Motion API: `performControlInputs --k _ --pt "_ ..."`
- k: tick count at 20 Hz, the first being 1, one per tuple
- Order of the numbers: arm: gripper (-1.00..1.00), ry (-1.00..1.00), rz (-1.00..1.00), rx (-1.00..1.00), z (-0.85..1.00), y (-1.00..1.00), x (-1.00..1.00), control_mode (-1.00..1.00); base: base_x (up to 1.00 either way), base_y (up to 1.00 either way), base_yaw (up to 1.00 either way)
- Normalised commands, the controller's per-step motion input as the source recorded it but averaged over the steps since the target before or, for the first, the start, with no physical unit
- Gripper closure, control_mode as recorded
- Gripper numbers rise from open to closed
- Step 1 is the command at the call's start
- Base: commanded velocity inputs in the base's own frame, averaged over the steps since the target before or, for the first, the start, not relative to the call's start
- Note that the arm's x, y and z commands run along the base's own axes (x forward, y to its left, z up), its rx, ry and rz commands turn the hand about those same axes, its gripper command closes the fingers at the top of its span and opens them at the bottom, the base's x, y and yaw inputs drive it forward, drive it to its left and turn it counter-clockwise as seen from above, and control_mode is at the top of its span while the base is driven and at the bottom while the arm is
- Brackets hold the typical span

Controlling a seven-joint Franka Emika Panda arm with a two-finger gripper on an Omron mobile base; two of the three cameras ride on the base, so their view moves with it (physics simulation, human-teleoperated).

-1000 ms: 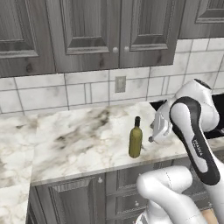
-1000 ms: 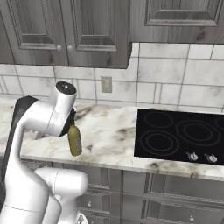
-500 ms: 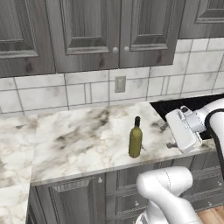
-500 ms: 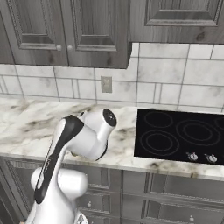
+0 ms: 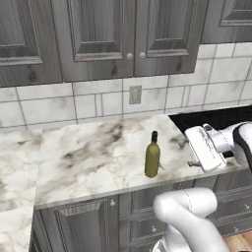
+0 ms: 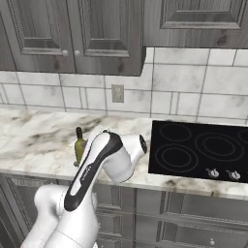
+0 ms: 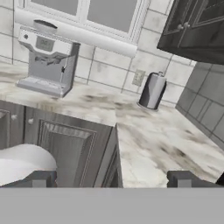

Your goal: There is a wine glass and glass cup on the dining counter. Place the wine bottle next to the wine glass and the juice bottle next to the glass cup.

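Observation:
The wine bottle (image 5: pixel 152 156), olive green with a dark top, stands upright near the front edge of the marble counter under the grey wall cabinets. In the right base view the wine bottle (image 6: pixel 79 146) shows just left of my arm. My gripper (image 5: pixel 196 156) hangs to the bottle's right at the counter's front edge, a clear gap between them. In the hand view its fingertips (image 7: pixel 39 179) stand wide apart, so the gripper (image 7: pixel 111 180) is open and holds nothing. The wine glass, glass cup, juice bottle and dining counter are out of view.
A black cooktop (image 6: pixel 198 151) is set into the counter to the right of the bottle. The hand view looks along a marble counter with a coffee machine (image 7: pixel 47 61) and a steel canister (image 7: pixel 152 91) at the tiled wall. A wall outlet (image 5: pixel 135 94) sits behind the bottle.
My arm has swung from right beside the bottle over to the right and lower, at the counter's front edge. The bottle has not moved and the gripper stays open.

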Motion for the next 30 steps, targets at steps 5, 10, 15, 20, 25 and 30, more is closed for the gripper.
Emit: performControlInputs --k 5,10,15,20,25,30 --pt "-1.00 0.00 0.03 0.12 -0.09 -0.06 0.55 -1.00 0.00 0.00 0.00" --pt "-1.00 0.02 0.00 0.07 -0.16 -0.05 0.52 -1.00 0.00 0.00 0.00" --pt "-1.00 0.06 0.00 0.00 -0.21 0.00 0.48 -1.00 0.00 0.00 0.00" --pt "-1.00 0.20 0.00 0.00 -0.21 0.00 0.47 -1.00 0.00 0.00 0.00" --pt "-1.00 0.20 0.00 0.09 -0.18 0.00 0.39 -1.00 0.00 0.00 0.00" --pt "-1.00 0.05 0.00 0.03 -0.20 0.02 0.42 -1.00 0.00 0.00 0.00"
